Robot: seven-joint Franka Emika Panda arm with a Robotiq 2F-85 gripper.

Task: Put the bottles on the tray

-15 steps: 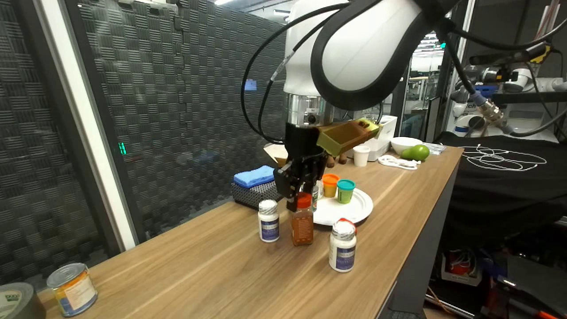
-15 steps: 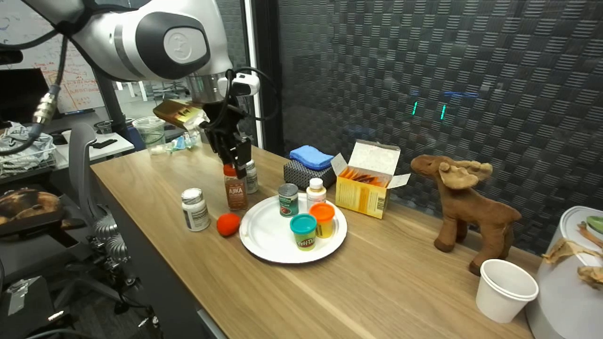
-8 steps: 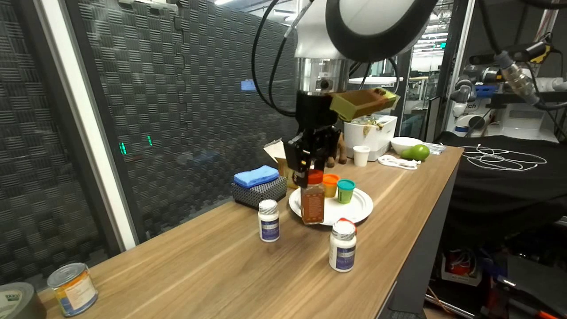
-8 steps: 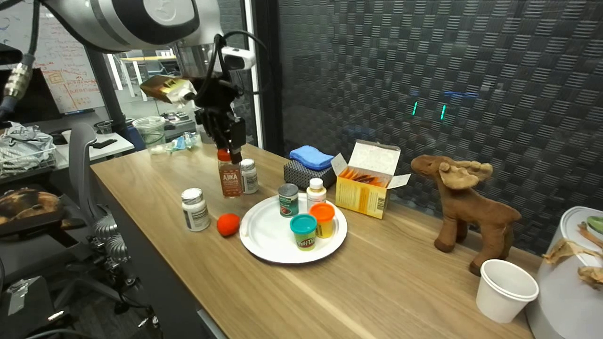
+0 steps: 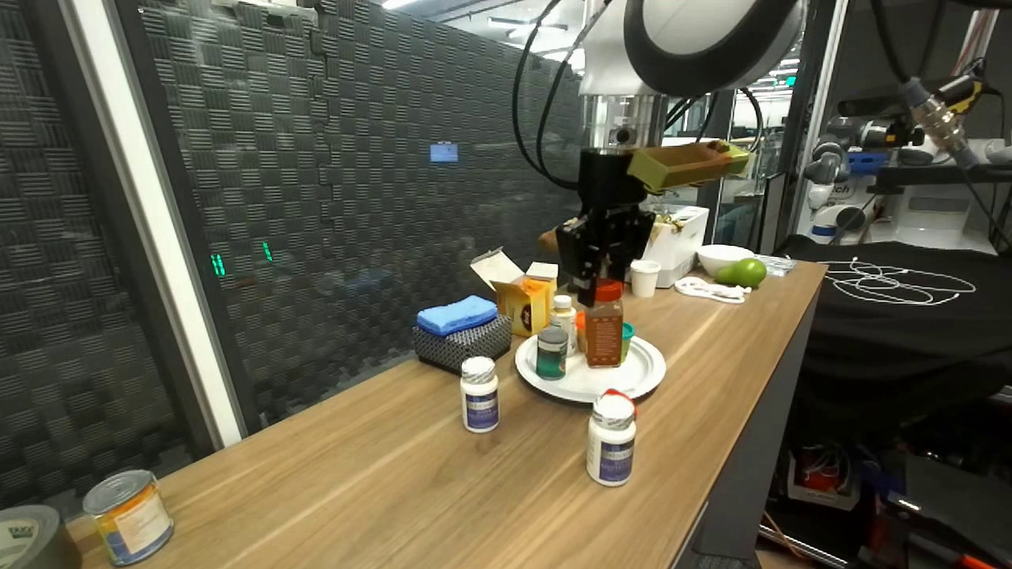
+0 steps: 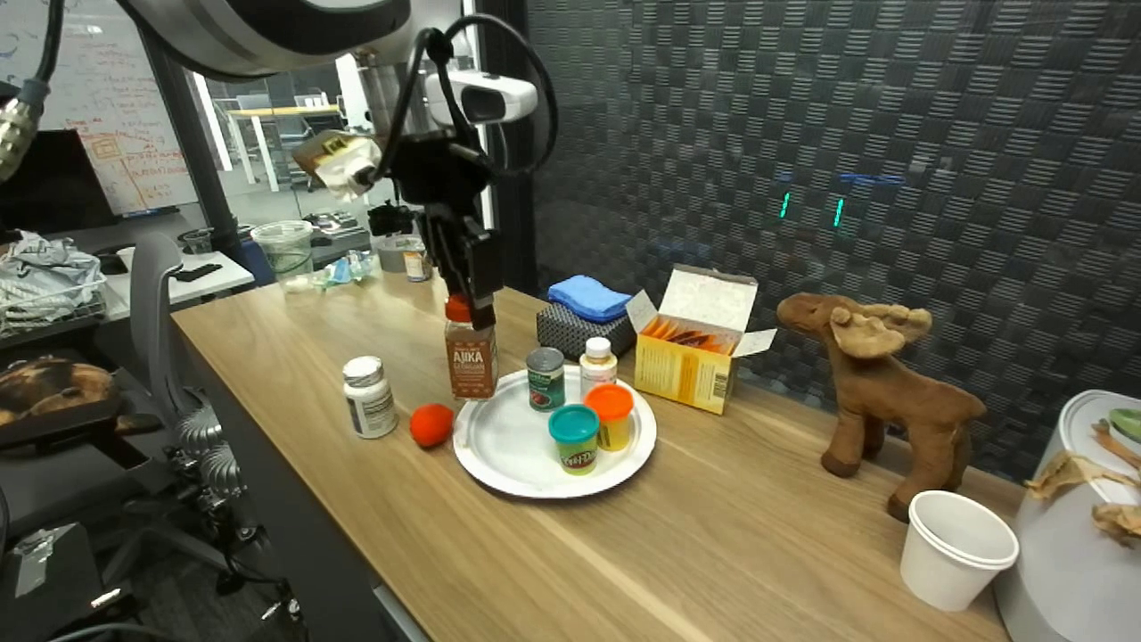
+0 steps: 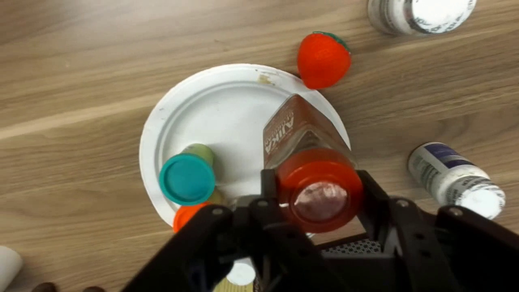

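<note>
My gripper (image 7: 316, 182) is shut on the red cap of a red-brown spice bottle (image 5: 604, 336). I hold it upright, above the near part of the round white plate (image 6: 499, 473), its base raised; it also shows in an exterior view (image 6: 471, 361). On the plate stand a white bottle (image 6: 598, 367), a teal-lidded tub (image 6: 575, 439), an orange-lidded tub (image 6: 612, 417) and a dark green can (image 5: 552, 353). Two white bottles with blue labels stand on the table, one (image 5: 480, 395) left of the plate and one (image 5: 611, 444) nearer the table edge. The former is hidden in an exterior view.
A red strawberry-like ball (image 6: 431, 425) lies against the plate's rim. A yellow carton (image 6: 686, 366) and a dark box with a blue cloth (image 5: 455, 314) stand behind the plate. A plush moose (image 6: 882, 392), paper cups (image 6: 958, 548) and a tin can (image 5: 130, 518) stand farther off.
The spice bottle stood on the table between the two white bottles. My gripper has lifted it and carried it across to above the plate. The other things have stayed in place.
</note>
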